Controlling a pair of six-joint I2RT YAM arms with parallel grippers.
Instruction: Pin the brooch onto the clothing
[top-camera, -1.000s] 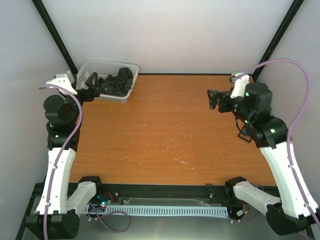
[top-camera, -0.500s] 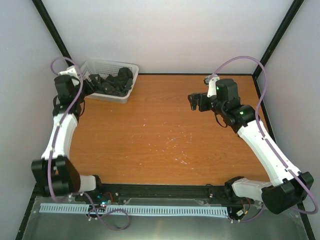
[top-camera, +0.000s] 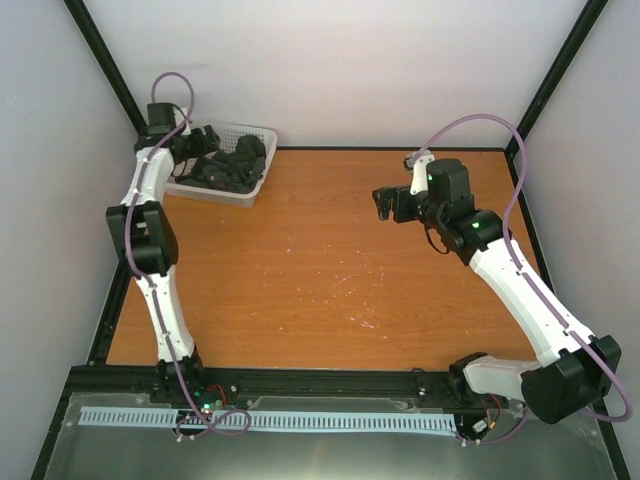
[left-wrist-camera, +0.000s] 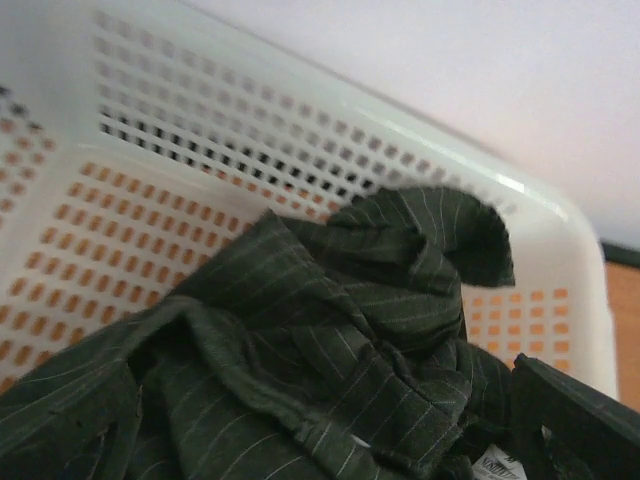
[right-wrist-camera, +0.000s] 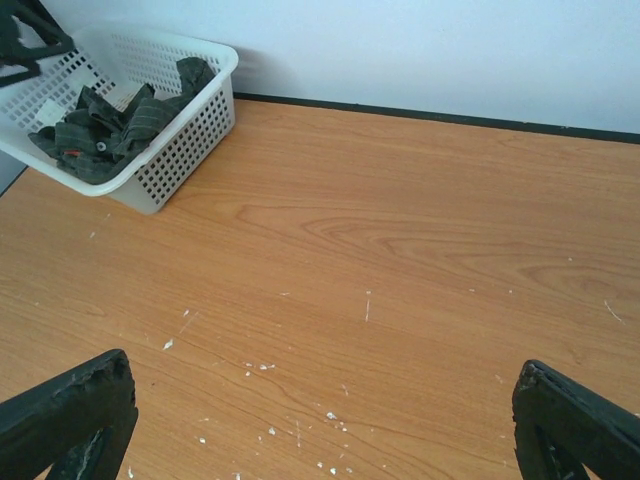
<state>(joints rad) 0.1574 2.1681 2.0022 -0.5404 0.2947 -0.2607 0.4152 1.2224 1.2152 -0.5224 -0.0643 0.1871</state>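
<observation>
Crumpled shirt (left-wrist-camera: 330, 330) in basket (left-wrist-camera: 250, 130); left fingers (left-wrist-camera: 575, 420) mostly cropped.

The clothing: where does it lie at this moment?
In the top view, the clothing lies crumpled inside the white basket at the far left corner of the table.

cloth shirt (left-wrist-camera: 300, 350), plastic basket (left-wrist-camera: 200, 130), smooth wood table (right-wrist-camera: 400, 250)

Bright even light, faint shadows, left wrist close-up soft and blurry, glare on basket (left-wrist-camera: 505, 186) rim
</observation>
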